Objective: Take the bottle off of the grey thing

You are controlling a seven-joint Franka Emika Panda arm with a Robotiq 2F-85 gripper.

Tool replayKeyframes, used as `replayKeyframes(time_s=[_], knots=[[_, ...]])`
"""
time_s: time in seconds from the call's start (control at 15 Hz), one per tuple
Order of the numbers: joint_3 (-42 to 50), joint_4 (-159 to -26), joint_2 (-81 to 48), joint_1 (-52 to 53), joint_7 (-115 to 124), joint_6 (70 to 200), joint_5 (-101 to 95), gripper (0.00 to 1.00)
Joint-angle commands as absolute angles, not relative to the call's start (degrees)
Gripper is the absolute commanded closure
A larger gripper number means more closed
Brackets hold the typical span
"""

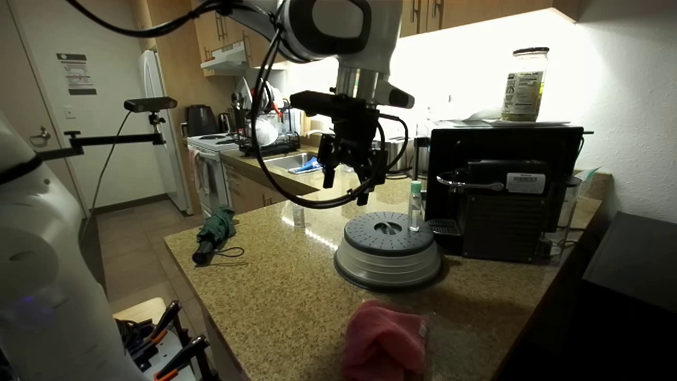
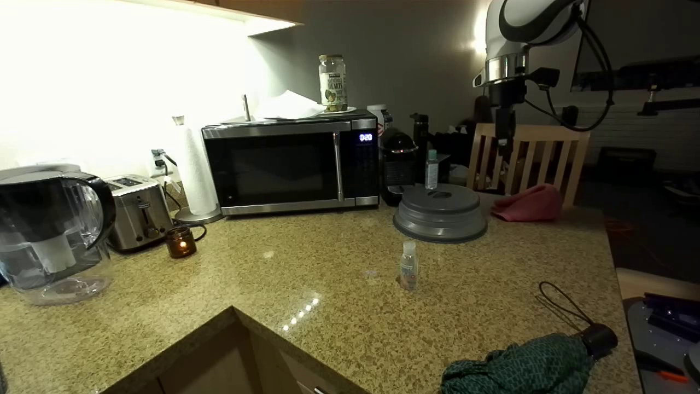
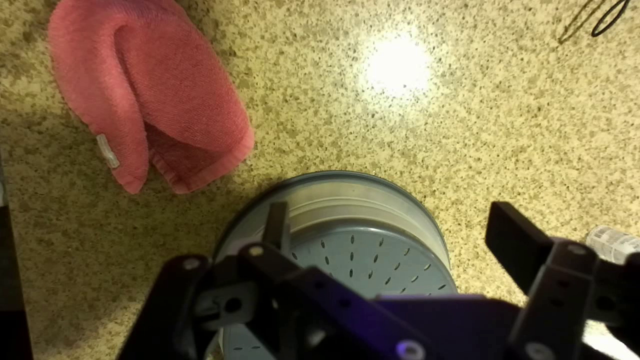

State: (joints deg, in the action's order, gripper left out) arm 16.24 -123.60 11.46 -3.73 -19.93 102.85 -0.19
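The bottle (image 1: pixel 415 211), narrow and clear with a green cap, stands upright on the top of the round grey thing, near its edge. It also shows in an exterior view (image 2: pixel 431 172). The grey thing (image 1: pixel 386 262), ribbed with a slotted darker top, sits on the counter in both exterior views (image 2: pixel 440 221). It lies under the fingers in the wrist view (image 3: pixel 350 260). My gripper (image 1: pixel 345 189) is open and empty, above the grey thing and apart from the bottle. Its spread fingers show in the wrist view (image 3: pixel 392 230), where the bottle is hidden.
A second small clear bottle (image 2: pixel 408 268) stands on the counter. A pink cloth (image 1: pixel 386 338) and a green umbrella (image 1: pixel 216 233) lie nearby. A black coffee machine (image 2: pixel 398 169) and a microwave (image 2: pixel 290 169) topped by a jar (image 2: pixel 333 85) stand behind.
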Motion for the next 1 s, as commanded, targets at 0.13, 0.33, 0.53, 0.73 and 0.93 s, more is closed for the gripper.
replayKeyframes(time_s=[0.13, 0.33, 0.53, 0.73, 0.93], knots=[[14.63, -123.51, 11.33, -5.46, -20.21, 102.74, 0.13, 0.0], [14.63, -123.51, 11.33, -5.46, -20.21, 102.74, 0.13, 0.0], [14.29, -121.91, 10.12, -5.51, -19.6, 102.39, 0.48, 0.0], [13.88, -117.12, 6.68, -5.43, -19.24, 101.61, 1.46, 0.0], [13.22, -111.24, 2.4, -5.35, -19.54, 101.02, 2.83, 0.0]])
